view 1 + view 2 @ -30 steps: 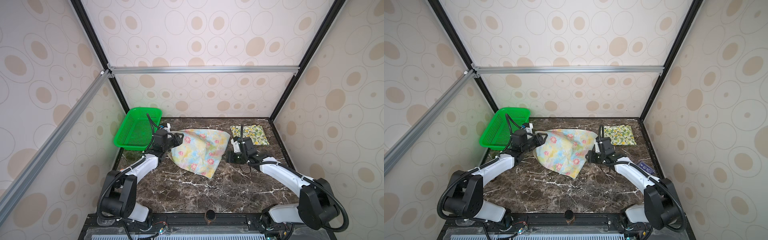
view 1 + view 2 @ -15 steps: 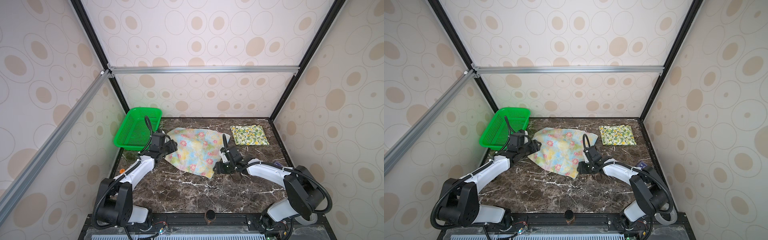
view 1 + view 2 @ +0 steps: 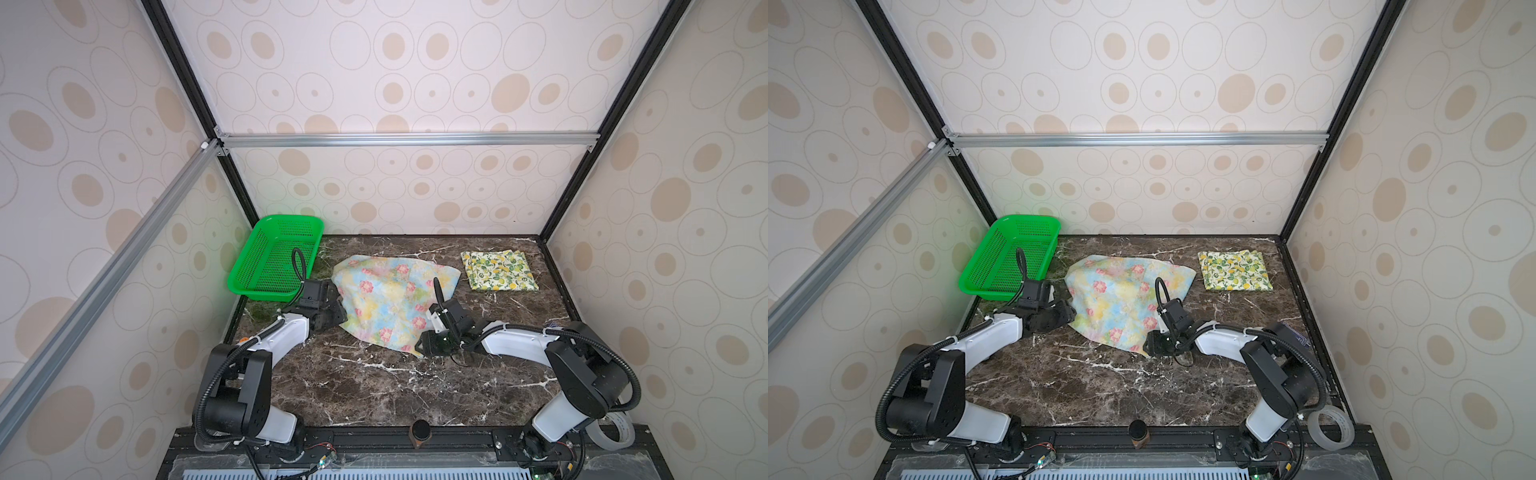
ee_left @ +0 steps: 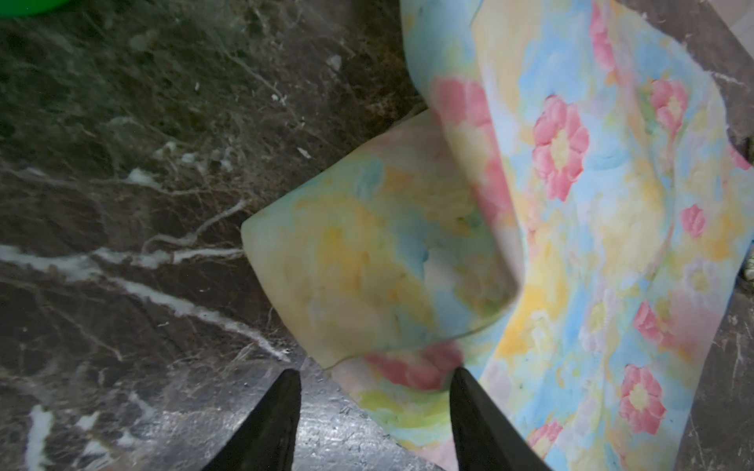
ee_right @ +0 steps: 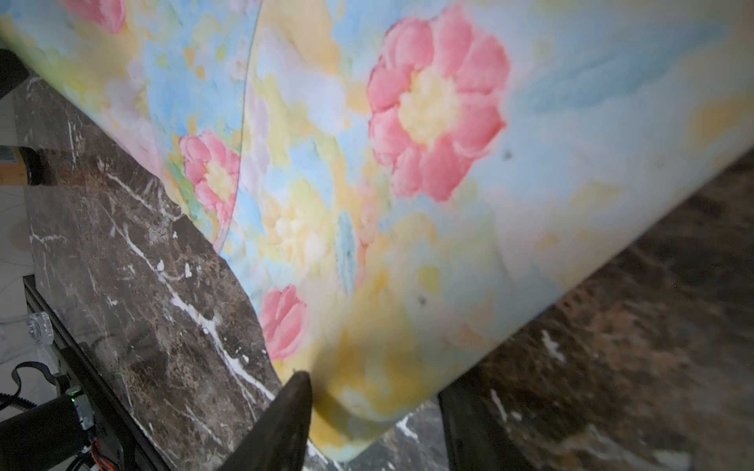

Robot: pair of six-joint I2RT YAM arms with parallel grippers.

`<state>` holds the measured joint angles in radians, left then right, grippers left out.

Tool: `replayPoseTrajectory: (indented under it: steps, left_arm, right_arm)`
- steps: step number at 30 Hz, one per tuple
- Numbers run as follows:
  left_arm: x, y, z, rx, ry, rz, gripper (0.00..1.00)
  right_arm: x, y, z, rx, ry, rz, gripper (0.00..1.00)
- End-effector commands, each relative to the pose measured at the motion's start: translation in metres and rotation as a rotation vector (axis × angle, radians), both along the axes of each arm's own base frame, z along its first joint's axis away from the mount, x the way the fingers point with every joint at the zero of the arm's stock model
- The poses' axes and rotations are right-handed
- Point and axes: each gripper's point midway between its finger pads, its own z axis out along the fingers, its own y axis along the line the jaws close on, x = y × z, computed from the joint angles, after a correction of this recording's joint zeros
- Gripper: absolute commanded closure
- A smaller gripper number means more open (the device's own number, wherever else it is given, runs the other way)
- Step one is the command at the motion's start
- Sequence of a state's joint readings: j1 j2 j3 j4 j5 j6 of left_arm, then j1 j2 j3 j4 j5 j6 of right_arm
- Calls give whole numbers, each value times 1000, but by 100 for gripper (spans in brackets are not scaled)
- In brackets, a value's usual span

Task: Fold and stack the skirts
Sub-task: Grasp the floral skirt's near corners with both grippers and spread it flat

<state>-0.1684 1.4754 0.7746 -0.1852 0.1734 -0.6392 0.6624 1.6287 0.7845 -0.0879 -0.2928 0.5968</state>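
Top views both show the flowered skirt [image 3: 390, 299] rumpled mid-frame on the counter [image 3: 374, 395], the folded lemon skirt [image 3: 500, 270] apart at its upper right. Left wrist view: the left gripper [image 4: 375, 371] has jaws apart at the skirt's edge, bottom centre. Right wrist view: the right gripper [image 5: 371, 385] has jaws apart astride a skirt corner.

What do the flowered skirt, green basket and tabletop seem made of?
Flowered skirt: thin matte cloth; it drapes and its edge curls. Green basket: likely moulded plastic, perforated mesh walls, slight sheen. Tabletop: brown marble or marble-look surface, white veins, polished.
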Motion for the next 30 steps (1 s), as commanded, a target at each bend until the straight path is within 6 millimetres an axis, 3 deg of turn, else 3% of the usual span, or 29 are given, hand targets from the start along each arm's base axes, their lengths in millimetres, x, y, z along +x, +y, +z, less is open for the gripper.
replayPoseTrajectory:
  steps: [1,5,8,14,22,24,27,30]
  left_arm:
    - [10,-1,3,-15,-23,-9,42]
    - [13,5,-2,-4,-10,-3,42]
    - [14,7,-5,0,-2,-1,42]
    - [10,10,-13,21,32,-15,47]
    - [-10,3,-21,21,68,-86,51]
    - [-13,-8,-18,10,59,-135,51]
    - [-22,-28,-10,19,39,-220,52]
    - [-34,-43,-1,42,16,-284,54]
  right_arm:
    - [-11,-5,-13,-38,58,-10,64]
    - [-15,-7,-9,-30,67,-4,91]
    - [-18,-11,1,-55,62,17,100]
    - [-15,-44,21,-143,35,11,100]
    - [1,-80,27,-96,83,-70,100]
    - [5,-84,28,-99,84,-75,94]
    - [8,-84,29,-105,84,-71,73]
    - [6,-85,29,-103,91,-75,65]
